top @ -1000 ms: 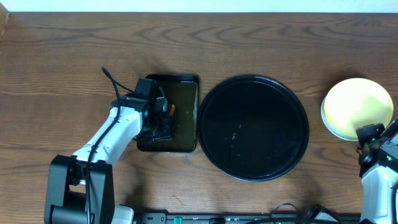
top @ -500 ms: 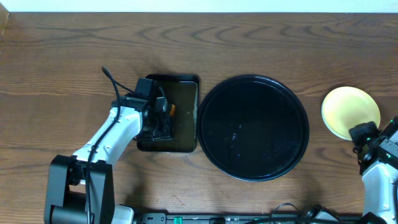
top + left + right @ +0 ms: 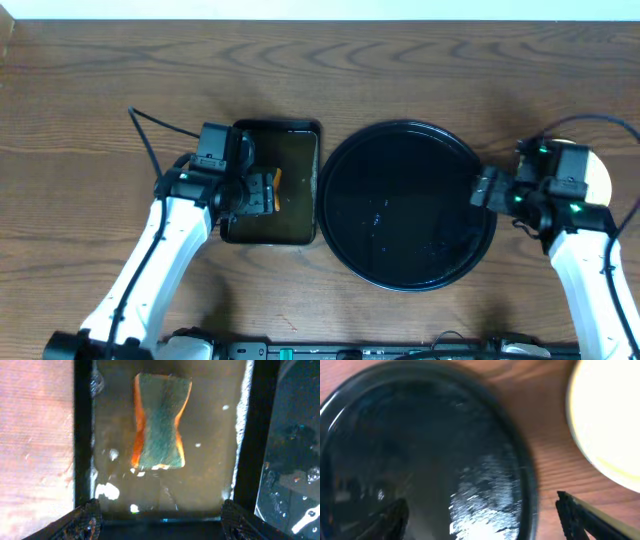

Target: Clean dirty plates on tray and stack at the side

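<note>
My left gripper [image 3: 161, 519] hangs above the rectangular tray [image 3: 82, 435], its jaws wide apart and holding nothing. Only the two fingertips [image 3: 85, 517] show, at the bottom corners of the wrist view. The sponge [image 3: 160, 422] lies below in cloudy water, apart from them.

My right gripper [image 3: 485, 517] is also spread wide and empty, over the right rim of the round tray [image 3: 400, 210]. That wrist view is blurred. The plates [image 3: 612, 410] sit on the table [image 3: 100, 80] just right of this tray. From overhead my right arm hides most of them, and the wrist view cuts them off. I see only a pale yellow top and cannot count them.
</note>
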